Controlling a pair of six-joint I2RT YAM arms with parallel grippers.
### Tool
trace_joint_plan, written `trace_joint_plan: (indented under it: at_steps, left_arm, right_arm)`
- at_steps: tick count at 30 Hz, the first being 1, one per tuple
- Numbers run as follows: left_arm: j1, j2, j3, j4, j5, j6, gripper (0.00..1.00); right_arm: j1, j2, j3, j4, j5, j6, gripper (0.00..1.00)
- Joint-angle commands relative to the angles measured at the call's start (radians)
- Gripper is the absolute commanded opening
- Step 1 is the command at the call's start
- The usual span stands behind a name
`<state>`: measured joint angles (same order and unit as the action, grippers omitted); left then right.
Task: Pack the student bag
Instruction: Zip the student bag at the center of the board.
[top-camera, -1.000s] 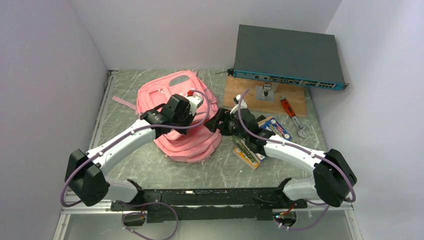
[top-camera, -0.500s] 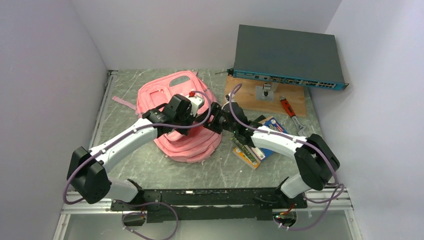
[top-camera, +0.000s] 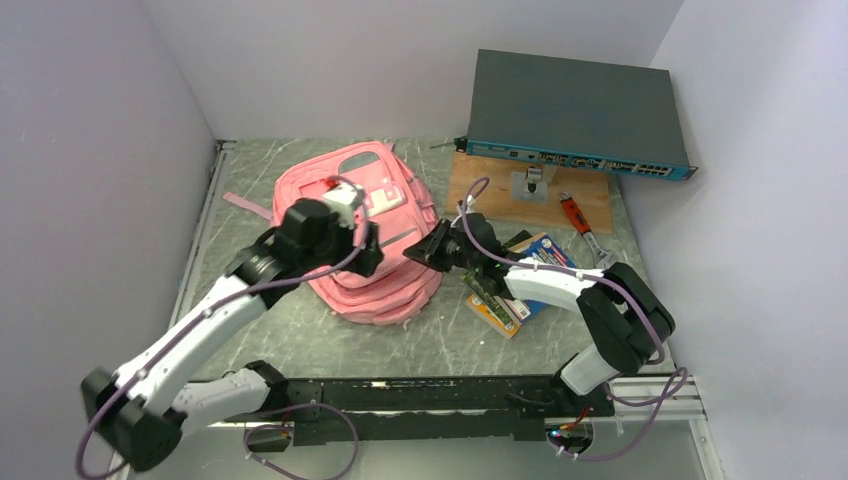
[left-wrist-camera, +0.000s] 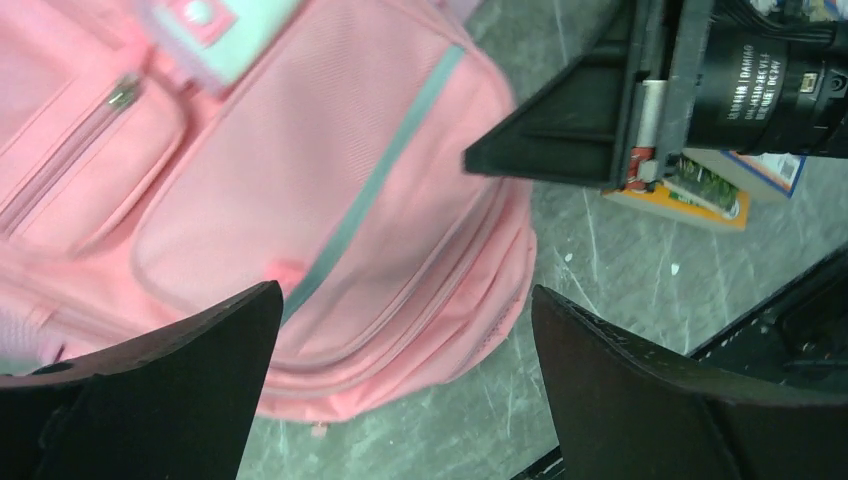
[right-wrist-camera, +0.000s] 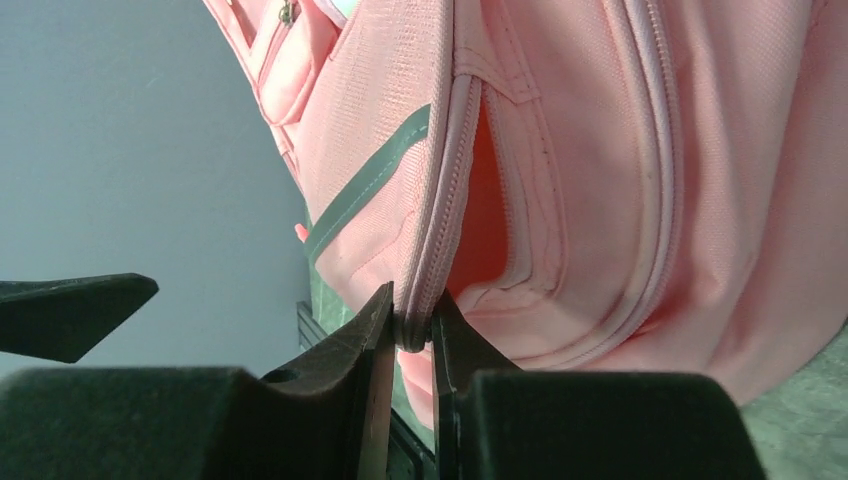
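Note:
The student bag (top-camera: 372, 215), a soft pink backpack with grey trim and a small white tag, lies flat on the table's left half. My left gripper (top-camera: 362, 250) hovers over its near part with its jaws wide apart and nothing between them; in the left wrist view the left gripper (left-wrist-camera: 405, 295) frames the bag (left-wrist-camera: 300, 190) and the table below. At the bag's right side, my right gripper (top-camera: 432, 246) is shut on the bag. The right wrist view shows the right gripper (right-wrist-camera: 412, 305) pinching the zipper edge of the bag (right-wrist-camera: 600, 150), with an opening gaping beside it.
A grey network switch (top-camera: 575, 115) stands at the back right over a wooden board (top-camera: 500, 195). A red wrench (top-camera: 582, 226) and a stack of books (top-camera: 515, 290) lie right of the bag. A pink strap (top-camera: 245, 205) trails off the bag's left side. Walls close in on three sides.
The left gripper let go, opened wide and rose, and the bag's top settled flatter. The right gripper moved in and closed on the bag's zipper edge.

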<state>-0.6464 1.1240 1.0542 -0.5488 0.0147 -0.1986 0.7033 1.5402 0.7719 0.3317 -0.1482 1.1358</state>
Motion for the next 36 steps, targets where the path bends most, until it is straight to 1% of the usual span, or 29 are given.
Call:
trace_joint_plan:
  at_steps: [1,3,4,7,9,10,12,16,20,24,26,28,29,30,34,36]
  left_arm:
    - [0.113,-0.203,-0.167,0.040,-0.012,-0.248,1.00]
    - [0.196,-0.273,-0.246,0.054,0.027,-0.319,0.99]
    - [0.238,-0.298,-0.280,0.070,0.053,-0.339,0.95]
    - [0.363,-0.324,-0.362,0.091,0.101,-0.369,0.74]
    - [0.445,-0.311,-0.402,0.125,0.180,-0.389,0.66]
    - [0.484,-0.302,-0.424,0.169,0.241,-0.402,0.63]
    - [0.542,-0.288,-0.469,0.230,0.321,-0.443,0.59]
    - [0.616,-0.273,-0.516,0.250,0.359,-0.546,0.44]
    - [0.626,-0.261,-0.537,0.252,0.331,-0.643,0.45]
    - [0.626,-0.183,-0.487,0.212,0.301,-0.661,0.45]
    - [0.626,-0.133,-0.453,0.183,0.295,-0.674,0.41]
    - [0.627,-0.089,-0.423,0.157,0.285,-0.685,0.36]
    - [0.626,-0.070,-0.412,0.149,0.284,-0.696,0.35]
    - [0.626,-0.045,-0.409,0.156,0.281,-0.712,0.37]
    - [0.626,-0.025,-0.410,0.181,0.273,-0.715,0.39]
    - [0.624,-0.019,-0.410,0.181,0.256,-0.713,0.44]
  right_arm:
    - [-0.039,0.000,-0.028,0.122,-0.049,-0.104,0.13]
    - [-0.048,-0.009,-0.021,0.099,-0.049,-0.134,0.13]
    - [-0.053,-0.012,-0.019,0.093,-0.055,-0.149,0.13]
    - [-0.068,-0.010,-0.013,0.095,-0.074,-0.166,0.13]
    - [-0.076,-0.004,-0.010,0.101,-0.087,-0.169,0.12]
    - [-0.079,-0.002,-0.008,0.103,-0.091,-0.169,0.11]
    - [-0.084,0.005,-0.006,0.108,-0.105,-0.172,0.10]
    - [-0.087,0.010,-0.005,0.113,-0.117,-0.171,0.09]
    - [-0.087,0.008,-0.005,0.112,-0.116,-0.175,0.09]
    - [-0.087,0.008,0.000,0.106,-0.117,-0.184,0.09]
    - [-0.087,0.004,0.000,0.104,-0.115,-0.187,0.09]
    - [-0.087,0.001,-0.001,0.103,-0.113,-0.191,0.08]
    - [-0.087,-0.001,-0.003,0.102,-0.111,-0.193,0.08]
    - [-0.087,-0.003,-0.003,0.100,-0.108,-0.198,0.08]
    - [-0.087,-0.007,-0.006,0.100,-0.108,-0.202,0.08]
    - [-0.087,-0.007,-0.006,0.100,-0.109,-0.203,0.08]
